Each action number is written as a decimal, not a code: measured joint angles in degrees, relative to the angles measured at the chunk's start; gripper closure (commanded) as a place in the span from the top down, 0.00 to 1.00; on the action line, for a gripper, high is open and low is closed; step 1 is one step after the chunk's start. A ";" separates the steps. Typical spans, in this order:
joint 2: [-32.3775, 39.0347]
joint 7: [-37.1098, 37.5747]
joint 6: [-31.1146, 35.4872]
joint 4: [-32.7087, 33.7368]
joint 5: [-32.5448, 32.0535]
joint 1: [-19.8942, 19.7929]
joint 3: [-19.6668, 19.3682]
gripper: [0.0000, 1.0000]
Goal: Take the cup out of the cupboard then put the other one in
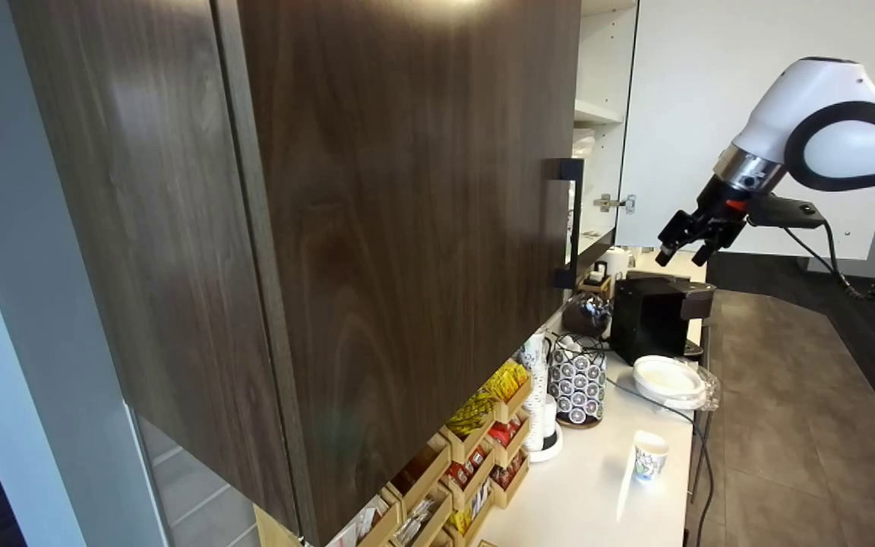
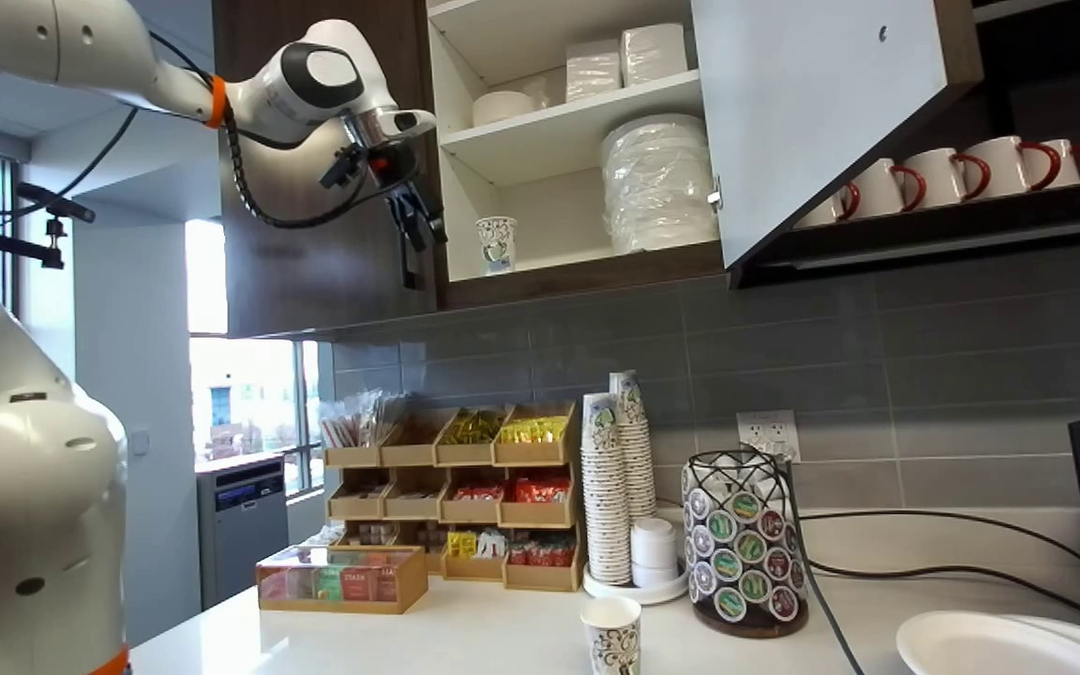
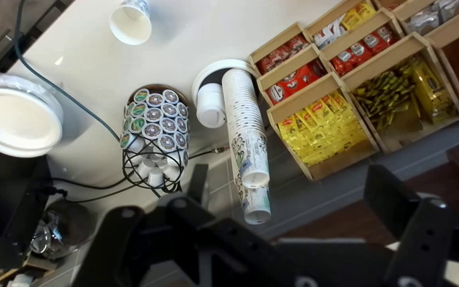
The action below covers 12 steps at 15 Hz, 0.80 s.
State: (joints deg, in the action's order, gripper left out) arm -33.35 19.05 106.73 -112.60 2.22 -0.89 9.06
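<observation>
The cupboard (image 2: 587, 267) stands with one door open, showing pale shelves. It also shows in an exterior view (image 1: 407, 190), where its closed dark door fills much of the frame. A patterned paper cup (image 2: 497, 246) stands upright on the lowest shelf, near the left wall. Another such paper cup stands upright on the counter in both exterior views (image 1: 649, 458) (image 2: 613, 639) and in the wrist view (image 3: 130, 23). My gripper (image 2: 423, 255) is open and empty, in front of the cupboard near the shelf cup. It also shows in an exterior view (image 1: 682, 256) and the wrist view (image 3: 287, 185).
The open door (image 2: 812, 112) juts outward right of the shelves. Wrapped plates (image 2: 657, 183) share the lowest shelf. Below are the packet organizer (image 2: 474, 511), stacked cups (image 2: 606, 506), capsule rack (image 2: 744, 544), tea box (image 2: 343, 581) and white plates (image 1: 669, 380). A black machine (image 1: 646, 319) stands farther along.
</observation>
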 measured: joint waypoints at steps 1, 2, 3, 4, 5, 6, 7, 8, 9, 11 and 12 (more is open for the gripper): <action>1.25 0.73 0.02 1.87 -0.07 0.00 0.74 1.00; 2.49 1.41 0.02 3.71 -0.10 0.00 1.41 1.00; 3.65 2.03 0.02 5.35 -0.16 0.01 1.97 1.00; 4.70 2.39 0.05 6.81 -0.25 0.02 2.42 1.00; 5.60 2.54 0.05 7.96 -0.28 0.02 2.70 1.00; 6.21 2.60 0.05 8.72 -0.30 0.02 2.81 1.00; 6.61 2.62 0.05 9.14 -0.32 0.02 2.83 1.00; 6.79 2.62 0.05 9.27 -0.34 0.01 2.83 1.00; 6.82 2.63 0.05 9.28 -0.35 0.01 2.83 1.00; 6.82 2.64 0.05 9.31 -0.35 0.02 2.83 1.00; 6.82 2.64 0.05 9.32 -0.35 0.01 2.83 1.00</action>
State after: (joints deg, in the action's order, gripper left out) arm -26.53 21.69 106.78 -103.28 1.87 -0.88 11.89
